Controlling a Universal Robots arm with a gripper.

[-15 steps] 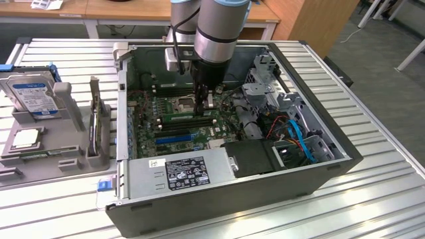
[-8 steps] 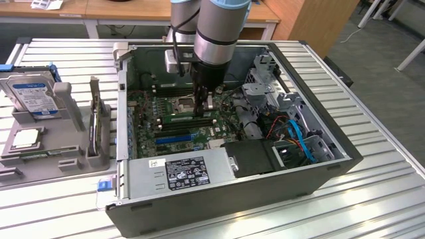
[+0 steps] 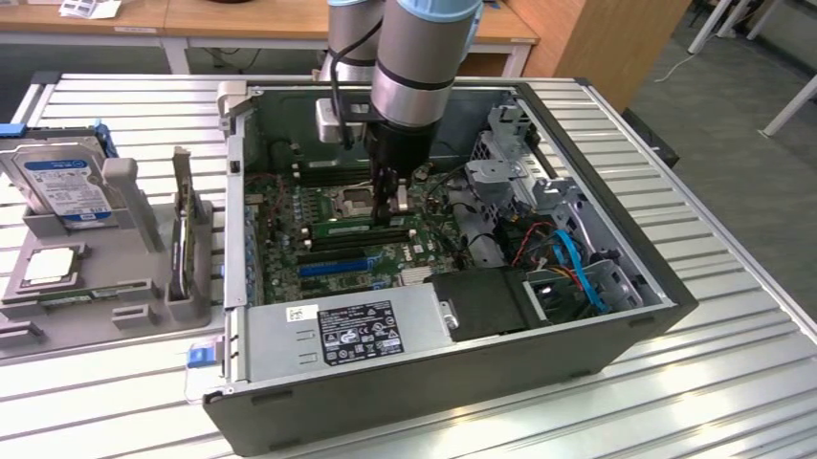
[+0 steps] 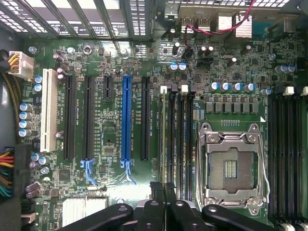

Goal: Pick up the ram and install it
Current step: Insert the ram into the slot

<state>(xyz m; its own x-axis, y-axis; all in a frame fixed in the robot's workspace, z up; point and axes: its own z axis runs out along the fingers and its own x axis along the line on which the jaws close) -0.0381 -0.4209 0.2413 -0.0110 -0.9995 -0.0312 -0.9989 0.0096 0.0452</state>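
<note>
Reaching down into the open case (image 3: pixel 613 316), I had my gripper (image 3: pixel 386 216) low over the board (image 3: pixel 283 229), just beside the empty socket (image 3: pixel 352 201). The ram (image 3: pixel 342 229) stood on edge under me, lying along the bank of slots (image 4: pixel 179 144) between that socket and the blue slot (image 4: pixel 126 120). Which slot of the bank it sat over I could not tell, nor whether it was fully seated.

I judged the stick light and stiff but brittle. It was thin enough to crack if twisted, and its chips and contact edge were best left untouched. The sound place to hold it seemed to be the upper long edge near the middle, pinched across the two flat faces so it stayed upright and square to the slot.

It looked like a long, narrow green strip, seen nearly edge-on, about as long as the slot beneath it.

My fingers (image 4: pixel 155 207) were drawn close together with only a thin gap between them, clenched, as far as I could see, on the ram's top edge.
</note>
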